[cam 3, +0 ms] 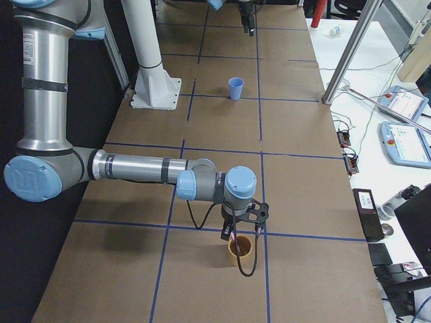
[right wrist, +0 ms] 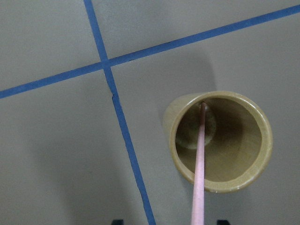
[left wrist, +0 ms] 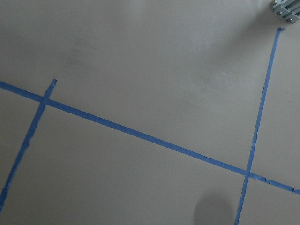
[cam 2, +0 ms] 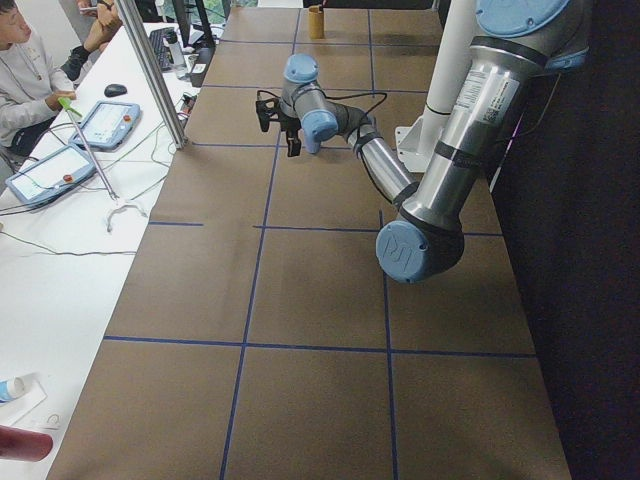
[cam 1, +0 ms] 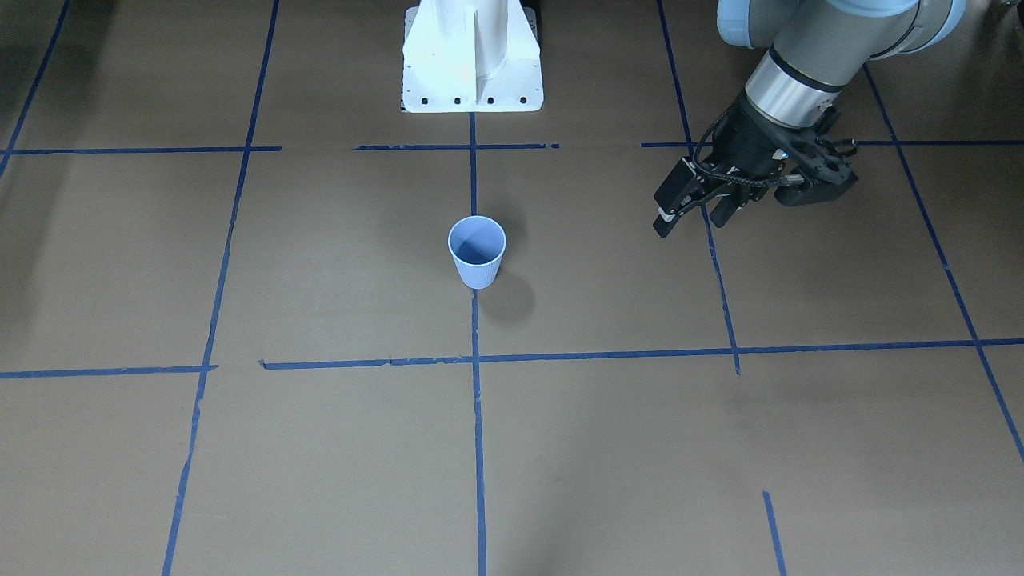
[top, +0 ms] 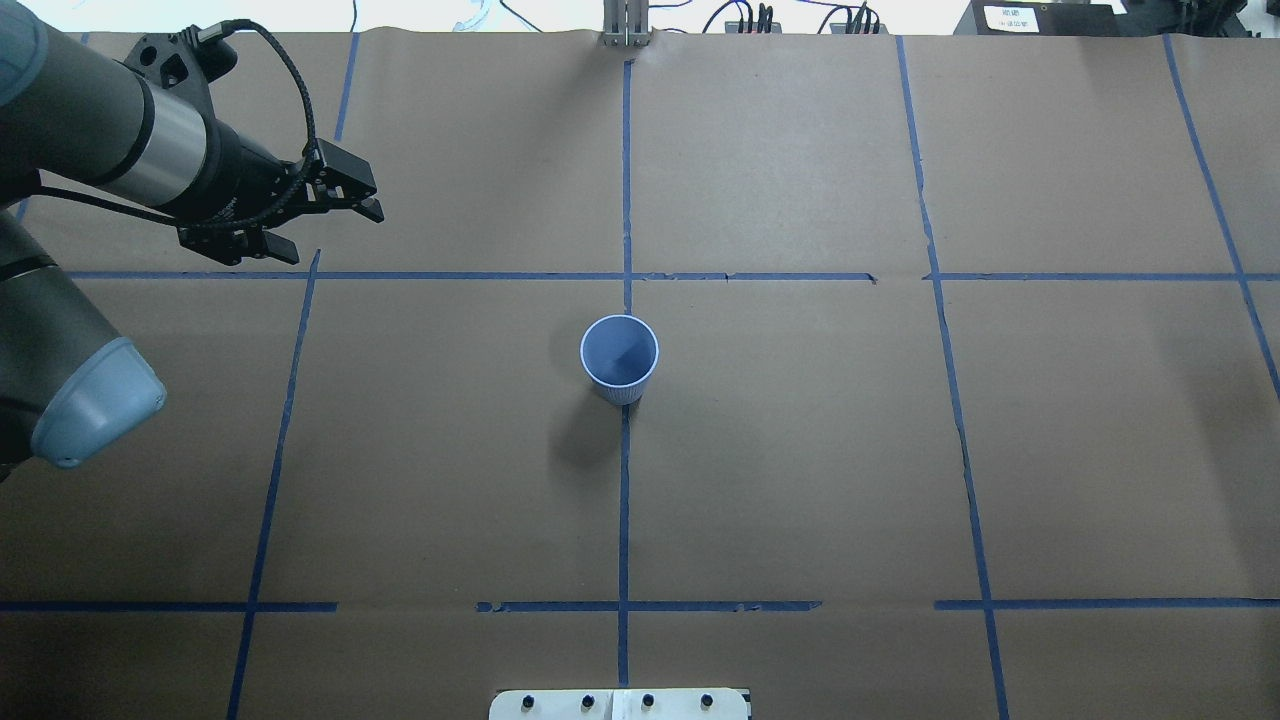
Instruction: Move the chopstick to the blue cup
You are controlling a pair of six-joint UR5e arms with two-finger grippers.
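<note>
The left end effector hangs released and empty above the counter, at about ten o'clock from the blue cup in the overhead view and well apart from it, so it seems to have no part in the step in hand. The blue cup stands upright and empty at the middle, on a blue tape line. Off toward three o'clock, beyond the overhead view's edge, the right end effector hovers over a tan cup. The pink chopstick stands in that cup, its tip on the bottom toward twelve o'clock in the wrist view and its shaft leaning back toward six o'clock. The dark fingertips at that view's lower edge sit well apart with the shaft between them, nearer the right-hand one, so this end effector reads as released and the grasp as not yet made. To do it well, the shaft should probably be centred between the fingers before they close, and be taken above the rim. The lift would best follow the shaft's own lean until the tip clears the rim. A sideways pull could tip or drag the light tan cup.
</note>
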